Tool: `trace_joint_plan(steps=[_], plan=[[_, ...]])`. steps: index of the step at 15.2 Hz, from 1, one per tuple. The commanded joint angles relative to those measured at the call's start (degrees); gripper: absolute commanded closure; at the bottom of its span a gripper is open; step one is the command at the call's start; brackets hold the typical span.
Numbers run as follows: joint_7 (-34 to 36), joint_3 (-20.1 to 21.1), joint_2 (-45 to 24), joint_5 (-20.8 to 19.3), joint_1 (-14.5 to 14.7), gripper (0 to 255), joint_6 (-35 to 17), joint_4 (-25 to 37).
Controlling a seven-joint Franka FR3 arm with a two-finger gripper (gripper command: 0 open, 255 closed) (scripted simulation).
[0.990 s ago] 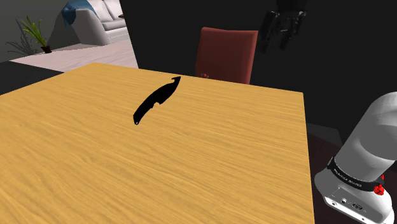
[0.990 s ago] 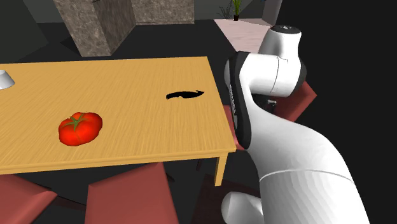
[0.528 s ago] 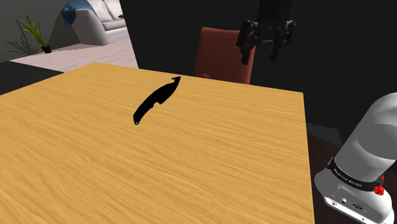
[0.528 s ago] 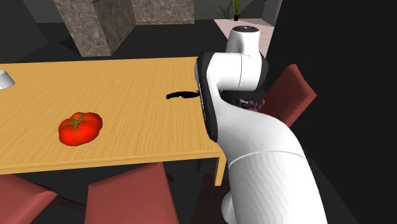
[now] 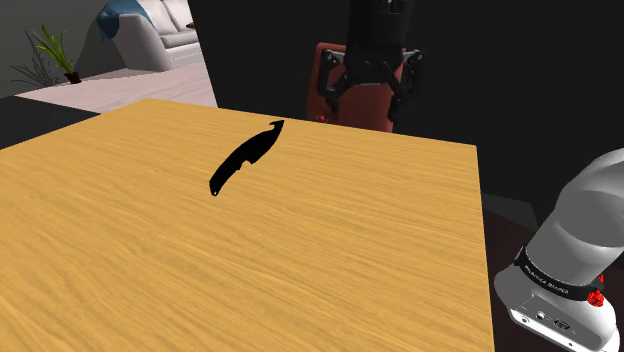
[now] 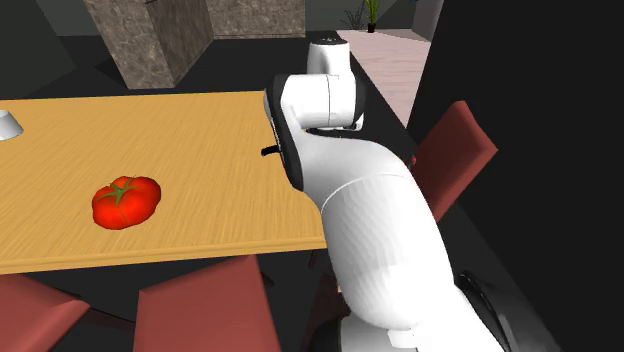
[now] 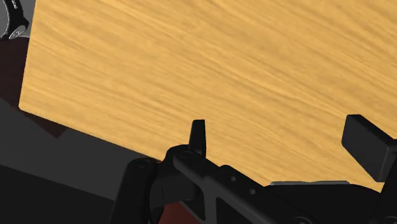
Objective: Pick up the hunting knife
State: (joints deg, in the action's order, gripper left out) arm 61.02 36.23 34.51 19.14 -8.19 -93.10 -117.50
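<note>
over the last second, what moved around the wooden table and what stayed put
The all-black two-finger gripper swept toward the shoulder view's left and came lower; it now hangs open and empty before the red chair back, at the far edge of the light wooden table. The white arm swung left in the second exterior view. The black curved hunting knife and the red tomato lie where they were.

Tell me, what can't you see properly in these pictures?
Knife: an all-black shape in the shoulder view, no detail; in the second exterior view the white arm hides all but one end.
Pale thing on the table: cut off by the second exterior view's left edge.
Red chair: partly behind the open hand in the shoulder view.
</note>
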Motion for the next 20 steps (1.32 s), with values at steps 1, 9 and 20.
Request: trace_joint_plan(steps=[1, 9, 20], plan=[[6.97, 4.56, -4.54, -0.08, -2.38, 0, -0.09, 4.55], [38.38, 28.25, -29.78, -12.92, -12.78, 0, -1.41, 22.83], [63.61, 27.65, -56.72, -35.13, 3.84, 0, -0.24, 36.50]])
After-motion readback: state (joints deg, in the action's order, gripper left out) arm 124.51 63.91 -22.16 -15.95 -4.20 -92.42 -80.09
